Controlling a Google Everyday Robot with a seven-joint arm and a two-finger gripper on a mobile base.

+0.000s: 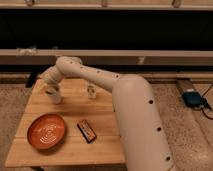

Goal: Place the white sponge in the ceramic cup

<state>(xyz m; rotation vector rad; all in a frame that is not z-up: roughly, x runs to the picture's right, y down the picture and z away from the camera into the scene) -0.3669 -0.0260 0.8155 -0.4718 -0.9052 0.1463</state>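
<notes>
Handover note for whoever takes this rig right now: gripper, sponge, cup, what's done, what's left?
Gripper: at the table's far left, right above the ceramic cup.
White sponge: not visible on the table; can't tell whether the gripper has it or it's in the cup.
Also there: orange bowl front left, dark brown bar, small bottle by the arm.
Done: arm brought to the cup.
Left: confirm the sponge is in the cup, then pull back.
</notes>
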